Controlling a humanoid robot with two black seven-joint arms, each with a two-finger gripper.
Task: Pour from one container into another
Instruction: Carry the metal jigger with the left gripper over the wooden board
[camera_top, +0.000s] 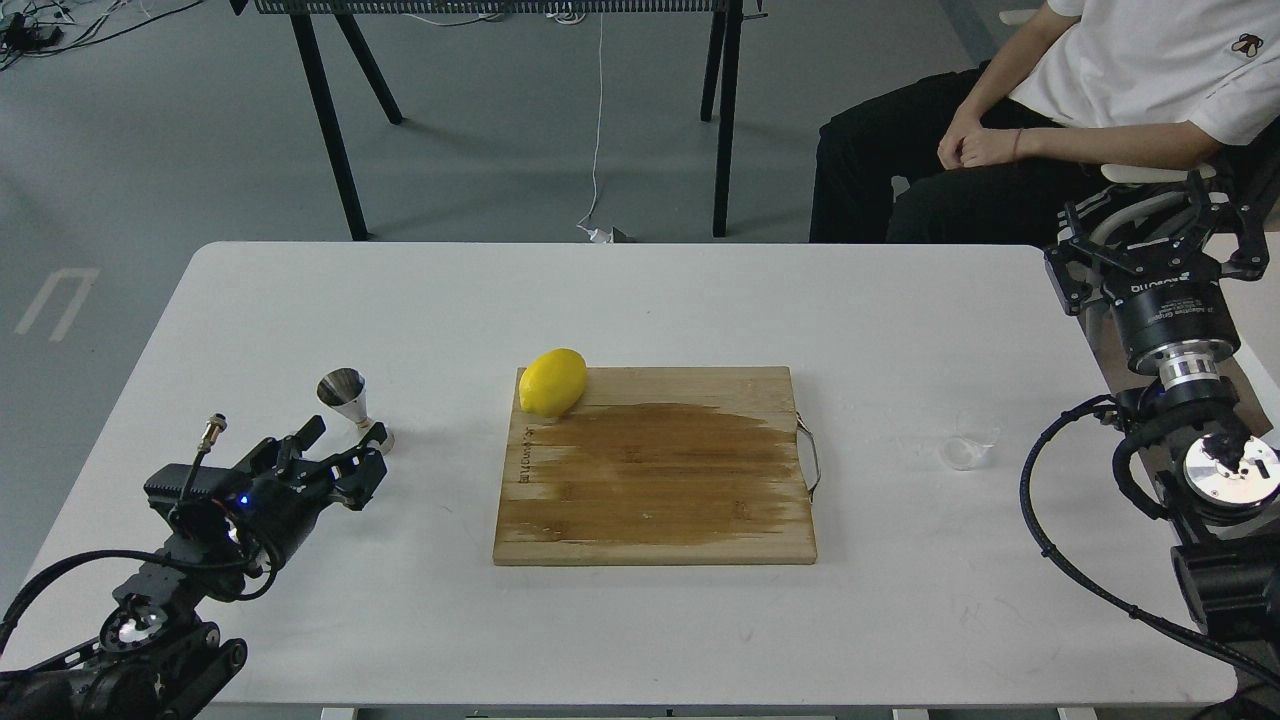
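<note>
The steel hourglass jigger (351, 402) stands upright on the white table (640, 300), left of the cutting board. My left gripper (345, 448) lies low over the table just in front of the jigger, open, with nothing between its fingers. It is close to the jigger's base, but I cannot tell whether it touches. The small clear cup (969, 447) sits on the table right of the board, faint against the white top. My right gripper (1150, 218) hangs beyond the table's right edge, well behind the cup, with its fingers spread wide and empty.
A wooden cutting board (655, 490) with a dark wet patch lies mid-table. A yellow lemon (552, 382) rests on its far left corner. A seated person (1050, 110) is behind the table's far right corner. Black table legs (330, 130) stand on the floor beyond.
</note>
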